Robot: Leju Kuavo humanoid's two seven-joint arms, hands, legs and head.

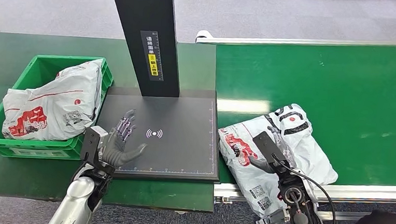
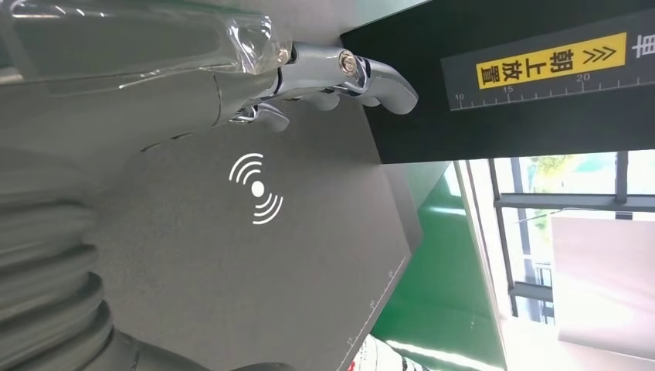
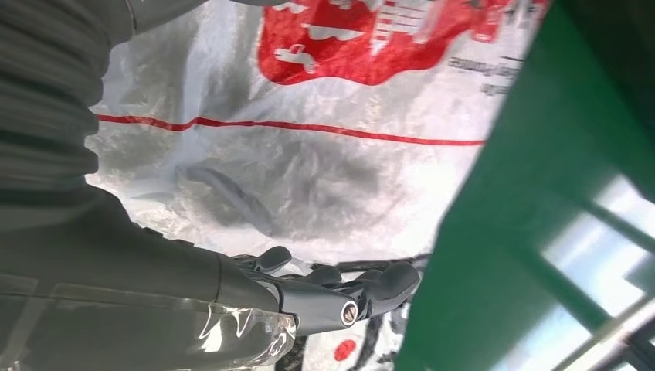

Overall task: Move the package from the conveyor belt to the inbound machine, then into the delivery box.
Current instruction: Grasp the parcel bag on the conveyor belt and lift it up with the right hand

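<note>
The first step is judged to be in hand: the package (image 1: pixel 274 153) lies on the near edge of the conveyor belt (image 1: pixel 342 100), overhanging it, with the right hand (image 1: pixel 266 153) laid on it, though a firm grasp cannot be told. The left hand (image 1: pixel 119 141) is held empty with fingers spread over the inbound machine (image 1: pixel 183 142). Next, a secure hold is called for before the package is carried to the machine's plate.

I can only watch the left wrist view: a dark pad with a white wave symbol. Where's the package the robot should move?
Observer: A white package with red print lies at the near edge of the green conveyor belt, beside the pad.
Operator: Is a robot hand on it?
Observer: The right robot hand rests on it; I can't tell whether it grips.
Operator: And the delivery box?
Observer: A green crate on the pad's other side already holds a similar package.
</note>
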